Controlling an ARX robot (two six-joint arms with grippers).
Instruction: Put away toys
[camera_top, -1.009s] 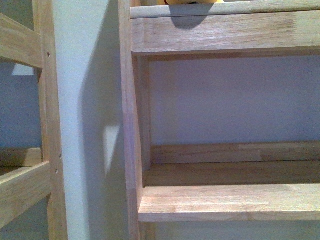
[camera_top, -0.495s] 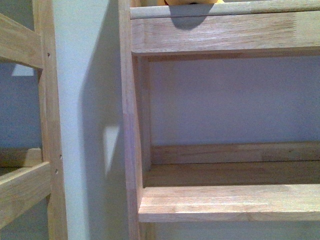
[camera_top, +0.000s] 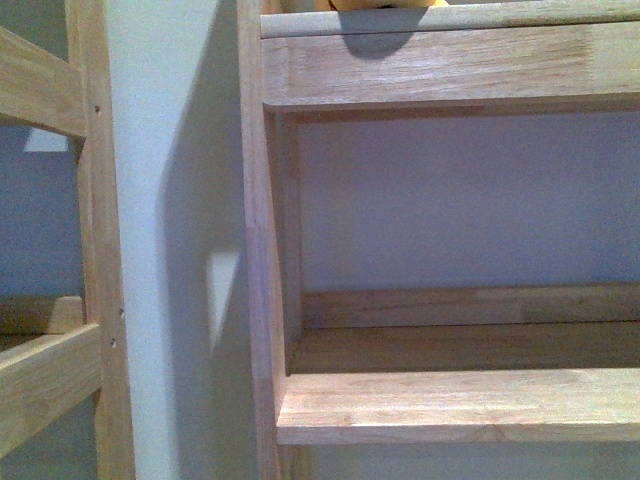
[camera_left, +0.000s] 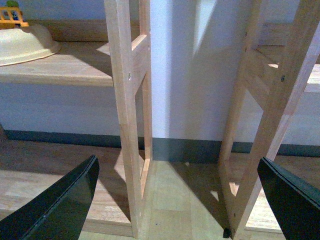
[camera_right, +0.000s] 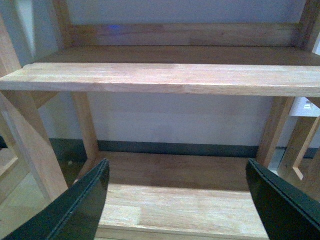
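Plush toy (camera_top: 380, 4): only an orange-yellow sliver shows, resting on the top wooden shelf (camera_top: 450, 62). Nearer, both the left tool (camera_left: 175, 200) and the right tool (camera_right: 175, 200) hang spread wide, grasping nothing.

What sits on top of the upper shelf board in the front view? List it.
Only the orange-yellow underside of the plush toy shows above the upper shelf board, casting a shadow on its front edge. The rest is cut off by the frame.

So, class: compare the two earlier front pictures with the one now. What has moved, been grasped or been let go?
Nothing visibly changed. The orange-yellow plush toy sits at the same spot on the top shelf, and the lower shelf looks the same.
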